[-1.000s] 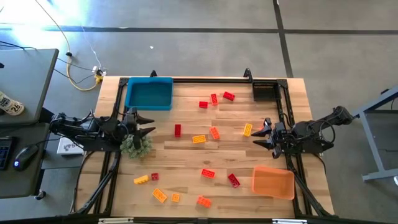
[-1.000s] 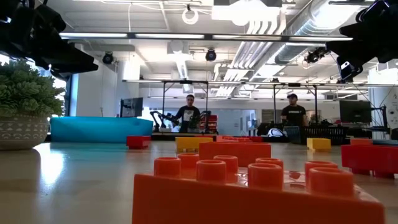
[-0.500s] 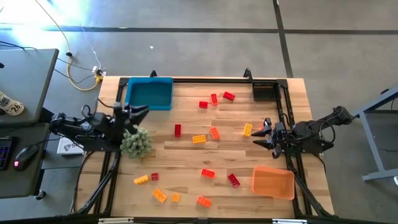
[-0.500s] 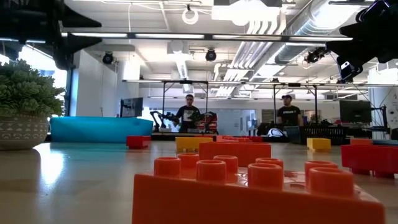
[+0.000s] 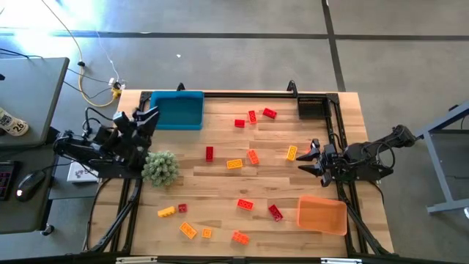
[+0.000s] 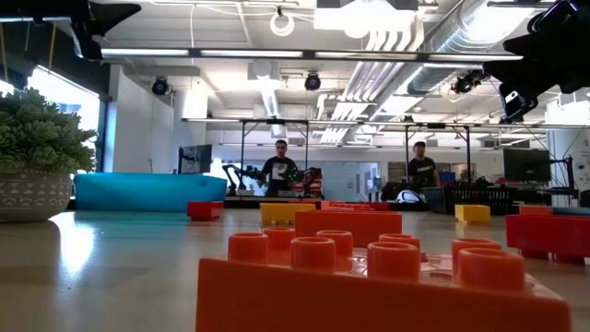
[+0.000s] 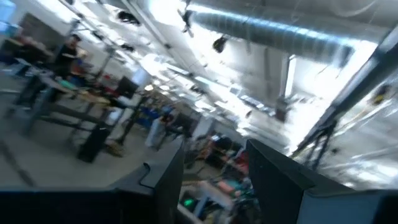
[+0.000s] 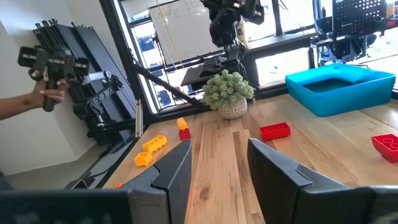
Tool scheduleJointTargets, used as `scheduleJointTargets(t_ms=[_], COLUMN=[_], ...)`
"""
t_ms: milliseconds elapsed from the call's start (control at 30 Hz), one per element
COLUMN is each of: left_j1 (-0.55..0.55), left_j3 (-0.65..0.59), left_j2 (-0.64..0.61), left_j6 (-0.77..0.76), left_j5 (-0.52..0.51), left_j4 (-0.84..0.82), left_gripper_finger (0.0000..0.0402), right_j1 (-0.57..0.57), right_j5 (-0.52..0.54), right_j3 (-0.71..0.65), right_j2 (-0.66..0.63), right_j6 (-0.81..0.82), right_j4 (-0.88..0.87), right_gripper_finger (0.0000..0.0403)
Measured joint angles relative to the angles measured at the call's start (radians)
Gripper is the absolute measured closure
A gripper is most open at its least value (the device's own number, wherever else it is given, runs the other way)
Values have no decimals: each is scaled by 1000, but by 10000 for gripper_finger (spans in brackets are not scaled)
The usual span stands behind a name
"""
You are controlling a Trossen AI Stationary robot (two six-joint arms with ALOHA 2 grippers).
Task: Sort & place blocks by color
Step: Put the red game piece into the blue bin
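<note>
Red, orange and yellow blocks lie scattered flat on the wooden table: red ones (image 5: pixel 252 116) at the far middle, a yellow one (image 5: pixel 234 163) at the centre, orange ones (image 5: pixel 188 229) near the front edge. My left gripper (image 5: pixel 149 117) stands open and raised at the table's left edge, beside the blue tray (image 5: pixel 176 110). It is tipped upward, and its wrist view (image 7: pixel 214 155) shows the ceiling and the room beyond. At the right edge my right gripper (image 5: pixel 311 156) stands open and level, with nothing between its fingers (image 8: pixel 217 149), beside an orange-yellow block (image 5: pixel 292 152).
A green plant ball in a pot (image 5: pixel 160 167) stands at the left, just below my left gripper. An orange tray (image 5: pixel 321 214) sits at the near right and a dark tray (image 5: pixel 313 108) at the far right corner. People stand in the room beyond (image 6: pixel 279 171).
My left gripper has risen from just over the plant ball and gone toward the far left corner, beside the blue tray. It has tipped from pointing slightly below level to pointing slightly upward. The plant and the blocks have stayed where they were.
</note>
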Motion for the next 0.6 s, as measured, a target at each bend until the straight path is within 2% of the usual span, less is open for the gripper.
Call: scheduleJointTargets(t_ms=[267,467,600], left_j1=[0,-1,0], left_j3=[237,370,440], left_j2=[236,410,514], left_j6=[37,29,36], left_j5=[-191,-321,-373], left_j4=[-231,-276,-287], left_gripper_finger=[241,241,241], right_j1=[0,0,0], right_j5=[0,0,0], right_j3=[0,0,0], right_j2=[0,0,0], right_j6=[0,0,0], right_j4=[0,0,0], right_gripper_finger=[259,259,259])
